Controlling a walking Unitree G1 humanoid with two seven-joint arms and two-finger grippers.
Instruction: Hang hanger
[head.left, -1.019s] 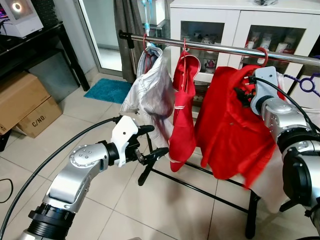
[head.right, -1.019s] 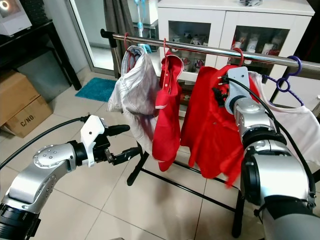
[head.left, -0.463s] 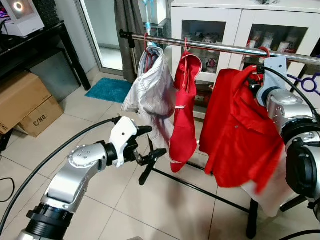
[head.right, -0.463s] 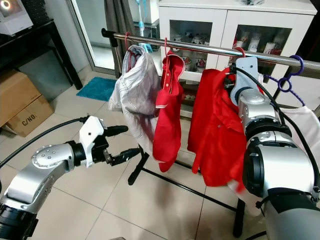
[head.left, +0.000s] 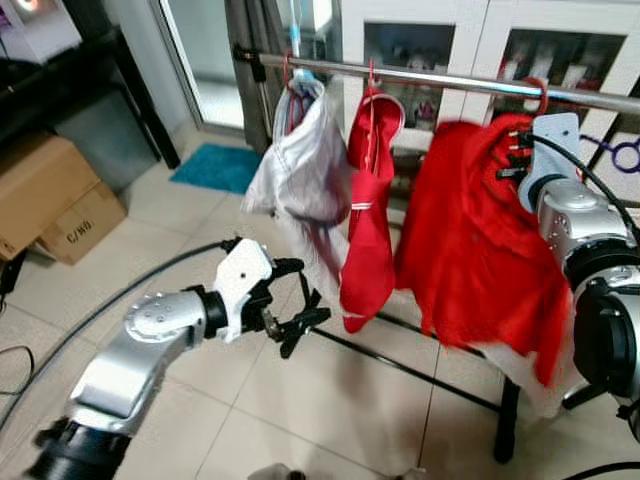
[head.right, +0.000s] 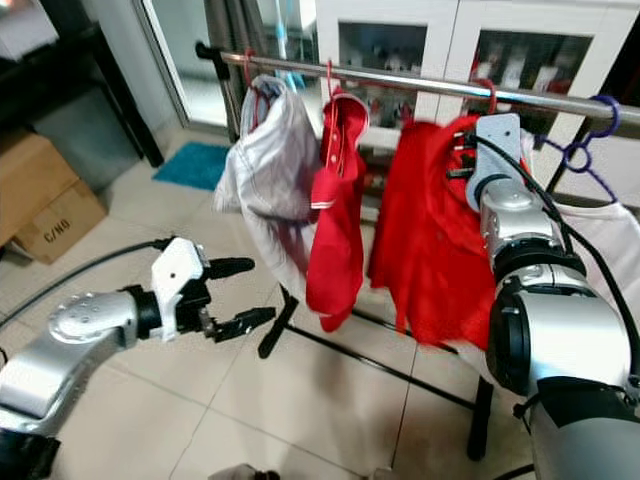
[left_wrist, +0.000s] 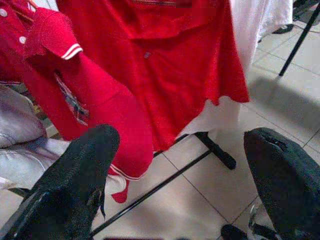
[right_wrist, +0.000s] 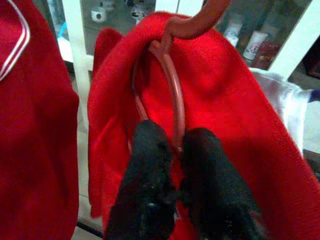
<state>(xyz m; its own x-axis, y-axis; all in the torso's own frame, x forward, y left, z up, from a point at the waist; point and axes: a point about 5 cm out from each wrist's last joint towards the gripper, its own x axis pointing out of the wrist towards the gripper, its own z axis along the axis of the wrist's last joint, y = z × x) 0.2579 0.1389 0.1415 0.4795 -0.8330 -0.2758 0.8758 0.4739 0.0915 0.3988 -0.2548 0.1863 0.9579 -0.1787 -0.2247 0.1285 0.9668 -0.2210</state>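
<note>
The right gripper (right_wrist: 170, 150), fingers pinched on the thin pink plastic hanger (right_wrist: 172, 85), holds it at the smooth steel rail (head.left: 450, 82), hook (head.left: 537, 92) at 12 o'clock. Risk: if the hook is not fully over when released, the soft knit red shirt (head.left: 480, 230) could drop. The left gripper (head.left: 292, 300) hovers with fingers spread wide, holding nothing, at 8 o'clock.

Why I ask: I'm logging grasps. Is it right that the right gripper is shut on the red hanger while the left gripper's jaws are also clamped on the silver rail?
Not quite. The right gripper is shut on the red hanger, but the left gripper holds nothing: its jaws are open, low in front of the hanging clothes, well below the silver rail. The left eye view shows this.
</note>
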